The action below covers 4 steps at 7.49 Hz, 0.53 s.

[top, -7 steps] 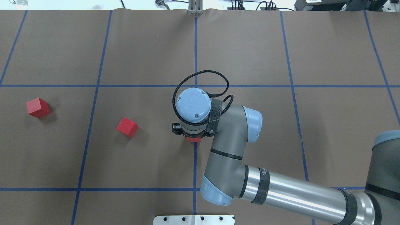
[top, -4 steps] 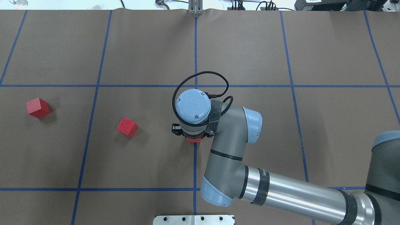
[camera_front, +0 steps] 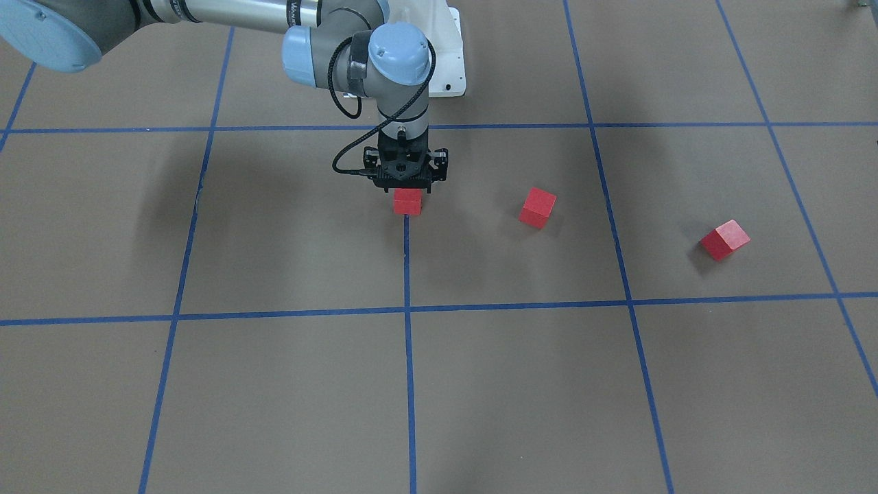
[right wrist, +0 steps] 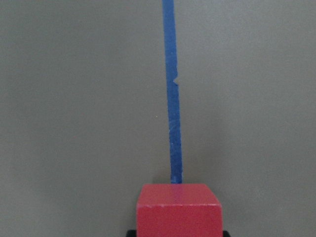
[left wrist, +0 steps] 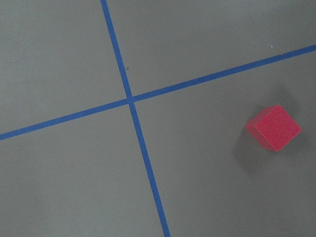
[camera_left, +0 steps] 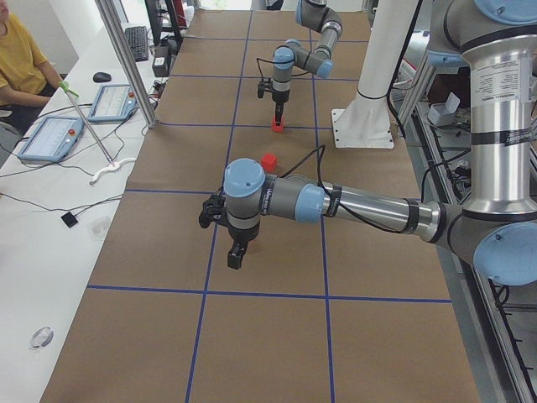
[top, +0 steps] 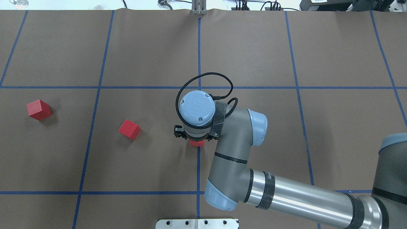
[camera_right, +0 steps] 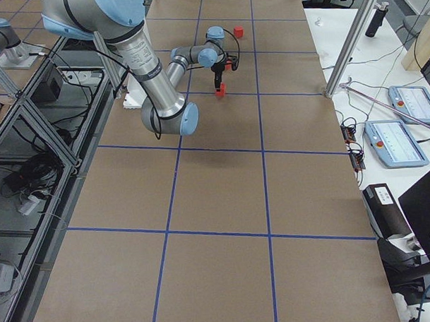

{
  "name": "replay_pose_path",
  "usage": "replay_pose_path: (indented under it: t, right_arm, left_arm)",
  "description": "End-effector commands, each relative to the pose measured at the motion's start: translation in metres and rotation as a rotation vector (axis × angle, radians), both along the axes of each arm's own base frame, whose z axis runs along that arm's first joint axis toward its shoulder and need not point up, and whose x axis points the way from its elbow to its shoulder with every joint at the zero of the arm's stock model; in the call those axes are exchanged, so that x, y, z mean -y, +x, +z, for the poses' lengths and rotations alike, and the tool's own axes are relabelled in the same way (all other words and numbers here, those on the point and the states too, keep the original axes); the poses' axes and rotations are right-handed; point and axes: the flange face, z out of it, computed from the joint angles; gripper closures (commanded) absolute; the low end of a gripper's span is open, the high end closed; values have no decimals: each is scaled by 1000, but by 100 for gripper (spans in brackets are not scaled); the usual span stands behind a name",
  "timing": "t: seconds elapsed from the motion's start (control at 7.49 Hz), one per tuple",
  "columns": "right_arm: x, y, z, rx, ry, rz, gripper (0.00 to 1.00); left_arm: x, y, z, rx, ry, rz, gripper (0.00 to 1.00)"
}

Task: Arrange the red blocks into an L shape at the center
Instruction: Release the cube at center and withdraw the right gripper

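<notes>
**Exterior front-facing.** The right gripper (camera_front: 407, 192) stands upright over the centre tape line (camera_front: 407, 261). The centre block (camera_front: 407, 202) sits directly beneath it, on that line. The middle block (camera_front: 537, 207) lies near the line on the robot's left side. The far block (camera_front: 724, 239) lies well apart on the same side. Both are turned askew to the line.

**Overhead exterior.** The wrist hides most of the centre block (top: 197, 143); only a red sliver shows on the line. No L is formed yet.

**Exterior left.** The left gripper (camera_left: 237, 254) hangs above the brown board. Its finger state cannot be told.

**Exterior right.** Nothing further can be resolved.

**Left wrist-mounted.** One of the red blocks (left wrist: 273, 127) shows a matte, slightly grainy face and crisp corners. No fingers are in frame.

**Right wrist-mounted.** Black fingertips show on both sides of the centre block (right wrist: 178, 210) at the bottom of the frame. I judge the block is being released.

**Assessment.** The cubes look light, rigid and non-slippery, and unlikely to be fragile. Grip them on two opposite flat faces, never across corners. The askew pair will need the wrist rotated to match.
</notes>
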Motion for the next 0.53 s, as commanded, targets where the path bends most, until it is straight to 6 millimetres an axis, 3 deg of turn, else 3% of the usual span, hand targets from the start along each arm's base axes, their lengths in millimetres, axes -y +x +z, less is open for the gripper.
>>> replay_pose_path:
  t: [0.0, 0.13, 0.27, 0.4]
  right_arm:
    - [13, 26, -14, 35, 11, 25, 2]
    - [40, 63, -22, 30, 1, 61, 2]
    - [74, 113, -25, 43, -37, 96, 2]
    - [105, 172, -8, 65, -27, 87, 2]
  left_arm:
    - [0, 0, -1, 0, 1, 0, 0]
    - [2, 1, -6, 0, 11, 0, 0]
    - [11, 1, -16, -1, 34, -1, 0]
    - [31, 1, -37, 1, 68, -19, 0]
